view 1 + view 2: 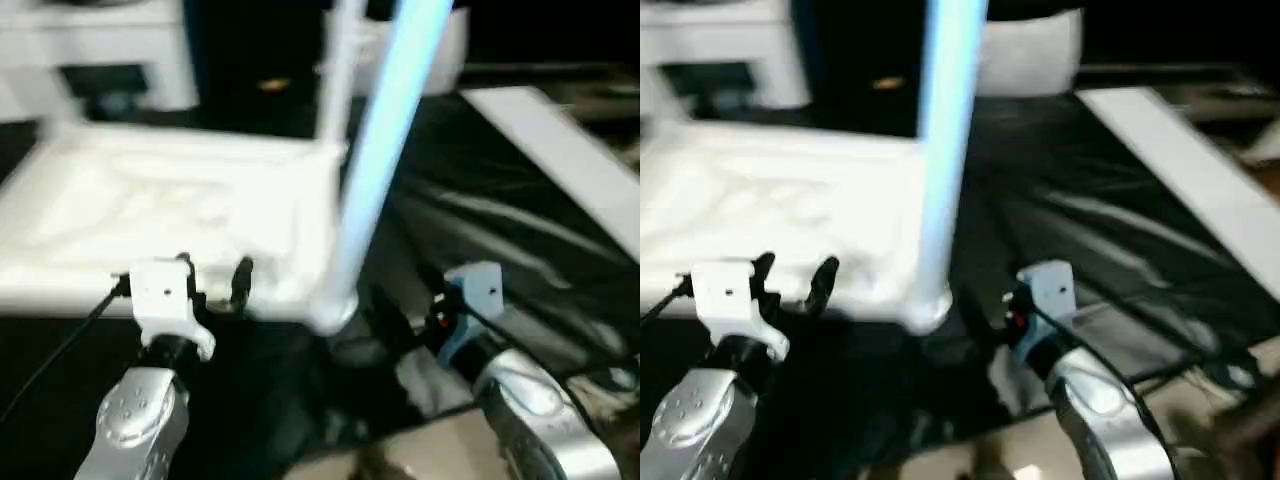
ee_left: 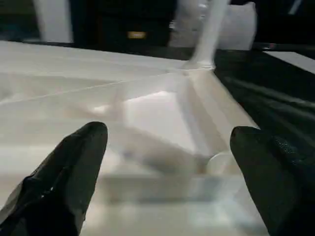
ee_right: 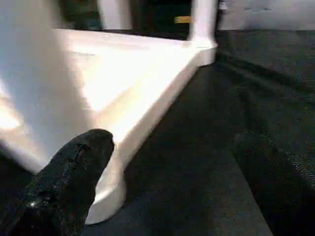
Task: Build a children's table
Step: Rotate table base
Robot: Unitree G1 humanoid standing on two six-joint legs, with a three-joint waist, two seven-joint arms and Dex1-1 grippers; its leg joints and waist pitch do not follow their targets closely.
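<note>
**Children's Table Assembly: Handling and Part Count**

The tabletop (image 1: 150,210) is being shown lying upside down on the black-covered desk (image 1: 500,230), on the left half of the scene. Two legs are being counted as standing in its corner sockets: the near right leg (image 1: 385,150), rising steeply out of the near right socket, and the far right leg (image 1: 338,75), standing at the far right corner. Whether further legs are fitted on the left side cannot be told. One white board (image 1: 560,150) is being seen lying well apart at the far right of the desk.

The left end effector (image 1: 212,278) is being held with its fingers spread, just at the near rim of the tabletop, with nothing pinched. The right end effector (image 3: 172,177) is likewise being held spread and empty, near the base of the near right leg and over the dark cover.

The parts are being judged as light, hollow plastic: stiff enough to be pushed, yet smooth and probably slippery under the black fingers (image 2: 74,167). The tapered legs are best being gripped low, close to the socket, where leverage is smallest. The tabletop is best being taken by its raised rim, as the flat panel is offering no purchase.
</note>
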